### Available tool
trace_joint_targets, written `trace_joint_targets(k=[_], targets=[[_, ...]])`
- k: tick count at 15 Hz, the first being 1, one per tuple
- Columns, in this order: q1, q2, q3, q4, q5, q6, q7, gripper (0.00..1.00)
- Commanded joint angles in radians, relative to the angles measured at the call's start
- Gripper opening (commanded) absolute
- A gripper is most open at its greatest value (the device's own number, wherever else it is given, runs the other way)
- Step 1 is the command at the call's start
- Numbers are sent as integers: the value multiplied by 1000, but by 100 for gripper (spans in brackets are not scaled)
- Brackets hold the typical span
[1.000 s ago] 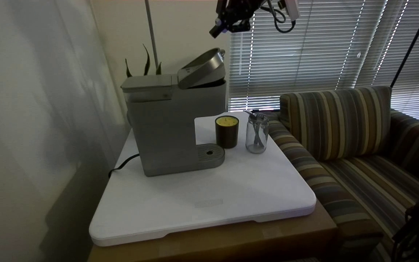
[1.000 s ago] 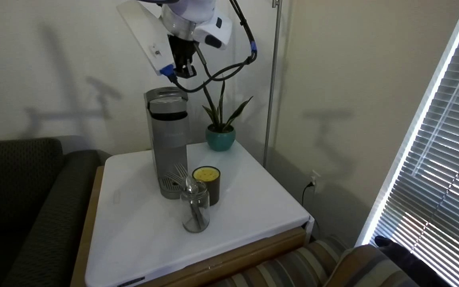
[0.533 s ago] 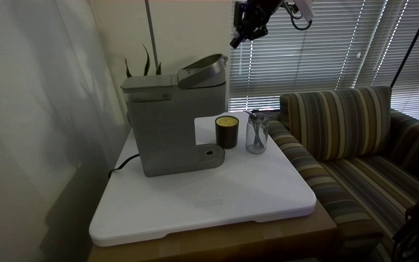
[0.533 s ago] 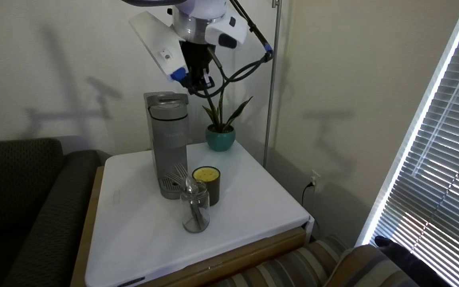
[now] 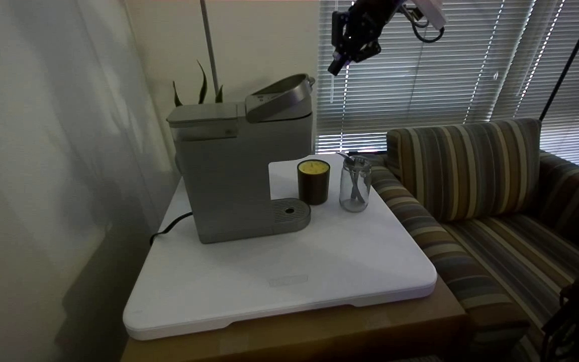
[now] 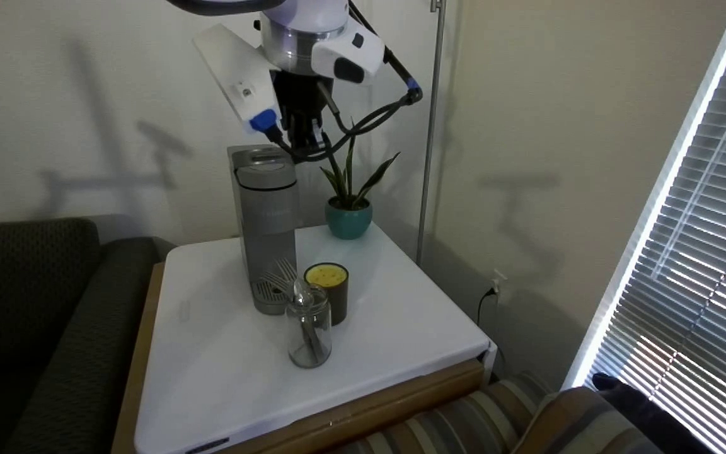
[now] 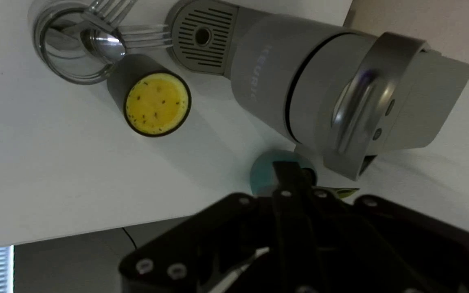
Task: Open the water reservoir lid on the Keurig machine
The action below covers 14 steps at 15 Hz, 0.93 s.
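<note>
The Keurig machine is a boxy grey coffee maker on a white table; it also shows in an exterior view and in the wrist view. Its water reservoir lid is the flat grey panel at the rear top, lying down flat. In the wrist view the rear top lies beyond the silver handle. My gripper is above and in front of the machine, apart from it; it also shows in an exterior view. In the wrist view its fingertips are together with nothing visible between them.
A dark candle cup with yellow top and a glass jar of cutlery stand before the machine. A plant in a teal pot stands beside it. A striped armchair adjoins the white table. Walls are close behind.
The machine's front brew head has dropped, its dark gap shrinking to a thin line. My gripper has moved away from it, forward and lower. The reservoir lid has not moved.
</note>
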Motion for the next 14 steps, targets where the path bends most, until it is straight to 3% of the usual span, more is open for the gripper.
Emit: trace_joint_targets(k=[1, 14], targets=[[-20, -3, 42, -25, 41, -29, -13, 0], [-18, 22, 86, 2, 120, -73, -41, 0]])
